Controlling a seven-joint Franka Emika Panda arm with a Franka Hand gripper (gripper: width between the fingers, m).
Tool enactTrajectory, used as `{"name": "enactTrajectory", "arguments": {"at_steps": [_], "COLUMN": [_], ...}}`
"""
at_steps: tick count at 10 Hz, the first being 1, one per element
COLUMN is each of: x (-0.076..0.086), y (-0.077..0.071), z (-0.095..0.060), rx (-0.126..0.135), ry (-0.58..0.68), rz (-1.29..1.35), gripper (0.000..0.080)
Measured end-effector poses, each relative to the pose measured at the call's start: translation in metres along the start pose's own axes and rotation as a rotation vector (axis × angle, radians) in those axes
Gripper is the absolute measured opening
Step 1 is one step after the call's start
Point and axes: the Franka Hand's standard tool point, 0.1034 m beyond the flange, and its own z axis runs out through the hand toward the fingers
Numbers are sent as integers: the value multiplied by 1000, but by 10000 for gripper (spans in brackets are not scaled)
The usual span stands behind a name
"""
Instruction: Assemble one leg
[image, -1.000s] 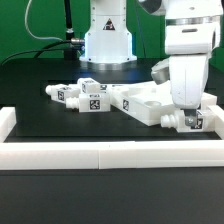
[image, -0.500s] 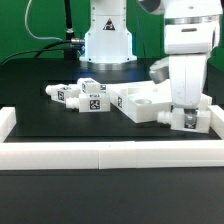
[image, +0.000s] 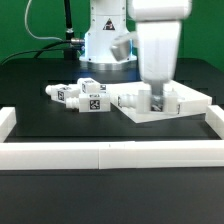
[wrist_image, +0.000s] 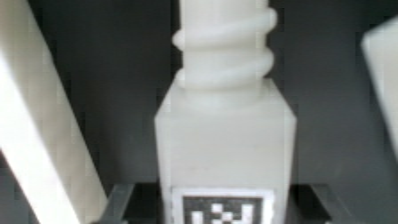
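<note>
We see loose legs (image: 80, 97) lying left of the middle of the counter (image: 40, 75) and the white panel (image: 192, 103) toward its right edge. In front of the panel, the gripper (image: 157, 100) is clamped on the leg (wrist_image: 222, 125), threaded end pointing away from it.

leg (wrist_image: 222, 140): white, black-and-white tag | panel (image: 190, 100): white | table (image: 50, 125): black | backdrop (image: 10, 30): green

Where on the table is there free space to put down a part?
Bare black table lies between the front white rail and the loose legs. Crowded: the white panel, in front of which the gripper holds a leg.
</note>
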Motion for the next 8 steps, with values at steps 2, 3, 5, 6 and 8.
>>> {"name": "enactTrajectory", "arguments": {"at_steps": [2,3,5,6,8], "x": [-26,-24,-26,-31,-79], "y": [-23,-21,-22,-21,-17], "z": [7,7,7,7,4], "rx": [-1,-3,-2,-2,-5], "ry": [-4,-4,-4,-6,-27], "rz": [97,91,94,93,134], "gripper": [281,281,281,281,281]}}
